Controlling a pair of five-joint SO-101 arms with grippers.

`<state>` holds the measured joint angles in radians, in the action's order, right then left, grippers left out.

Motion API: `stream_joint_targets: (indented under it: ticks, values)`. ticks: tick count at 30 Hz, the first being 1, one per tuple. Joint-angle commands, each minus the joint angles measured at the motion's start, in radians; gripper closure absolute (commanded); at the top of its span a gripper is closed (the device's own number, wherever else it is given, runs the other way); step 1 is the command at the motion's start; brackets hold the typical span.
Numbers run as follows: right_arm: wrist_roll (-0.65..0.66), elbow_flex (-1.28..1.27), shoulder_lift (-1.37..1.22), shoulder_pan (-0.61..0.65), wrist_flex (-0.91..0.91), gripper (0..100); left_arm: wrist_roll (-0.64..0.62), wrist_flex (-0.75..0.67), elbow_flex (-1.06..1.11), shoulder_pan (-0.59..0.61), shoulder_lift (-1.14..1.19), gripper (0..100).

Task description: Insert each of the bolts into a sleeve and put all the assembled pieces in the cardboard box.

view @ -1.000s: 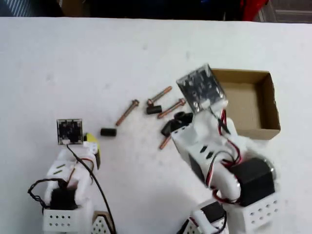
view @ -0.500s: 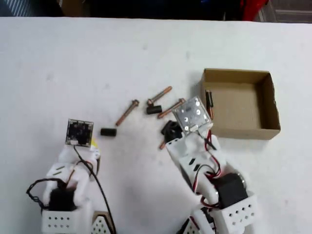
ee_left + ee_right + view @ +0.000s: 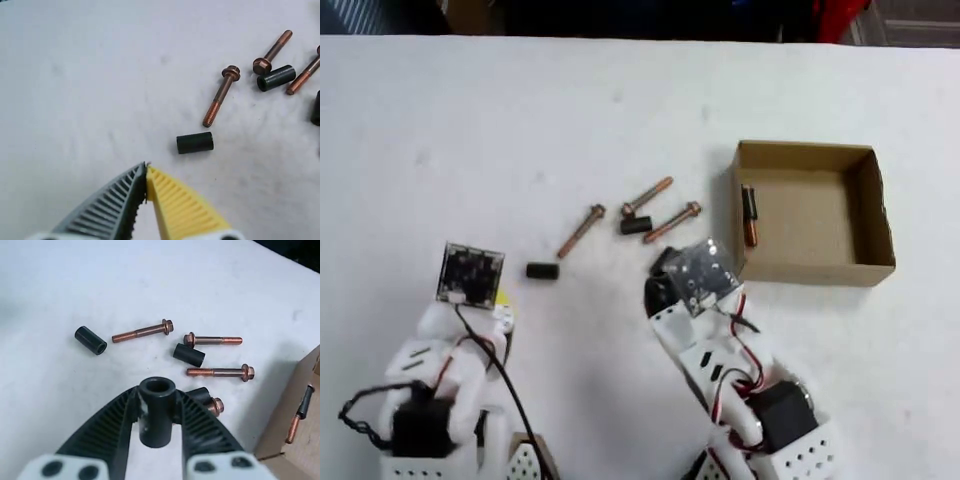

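My right gripper (image 3: 156, 393) is shut on a black sleeve (image 3: 156, 412), held upright just above the table near the loose parts. Three copper bolts (image 3: 142, 332) (image 3: 212, 340) (image 3: 220, 372) and two black sleeves (image 3: 90, 340) (image 3: 189, 354) lie ahead of it. Another sleeve with a bolt head (image 3: 215, 405) lies just behind its finger. One bolt with a sleeve on it (image 3: 748, 215) lies in the cardboard box (image 3: 865, 215). My left gripper (image 3: 146, 167) is shut and holds nothing, a short way from a lone sleeve (image 3: 195, 142) and a bolt (image 3: 221, 96).
The box stands to the right of the parts, its near wall (image 3: 815, 270) close to the right arm (image 3: 720, 360). The left arm (image 3: 440, 370) sits at the table's near left. Bare white table (image 3: 470, 130) stretches to the far left.
The right arm has drawn back from the box towards the loose parts, leaving the sleeved bolt lying inside the box. The left arm has shifted slightly.
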<state>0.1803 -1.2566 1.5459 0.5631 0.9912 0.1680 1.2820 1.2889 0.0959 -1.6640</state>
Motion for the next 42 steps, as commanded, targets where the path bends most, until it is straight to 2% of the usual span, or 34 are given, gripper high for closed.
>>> stream_joint_targets:
  ticks: [1, 5, 8, 16, 21, 26, 38, 42]
  values:
    - [0.002, -0.034, 0.064, 0.010, -0.073, 98.2, 0.011, 0.000, -0.144, -0.001, 0.189, 98]
    - [0.002, -0.064, 0.120, 0.010, -0.082, 98.2, 0.017, -0.002, -0.281, -0.001, 0.349, 98]
    - [0.002, -0.091, 0.159, 0.010, -0.084, 98.2, 0.084, -0.002, -0.353, -0.007, 0.441, 98]
    - [0.002, -0.163, 0.259, 0.008, -0.111, 98.2, 0.123, -0.057, -0.433, -0.160, 0.677, 98]
    - [0.002, -0.167, 0.254, 0.008, -0.107, 98.2, 0.123, -0.120, -0.489, -0.209, 0.845, 97]
    - [0.005, -0.210, 0.254, 0.008, -0.111, 98.2, 0.123, -0.124, -0.605, -0.208, 1.038, 86]
    - [0.009, -0.238, 0.254, 0.007, -0.111, 98.2, 0.124, -0.118, -0.985, -0.211, 1.569, 85]
    - [0.006, -0.239, 0.254, -0.076, -0.113, 98.2, 0.124, -0.081, -1.109, -0.237, 1.733, 85]
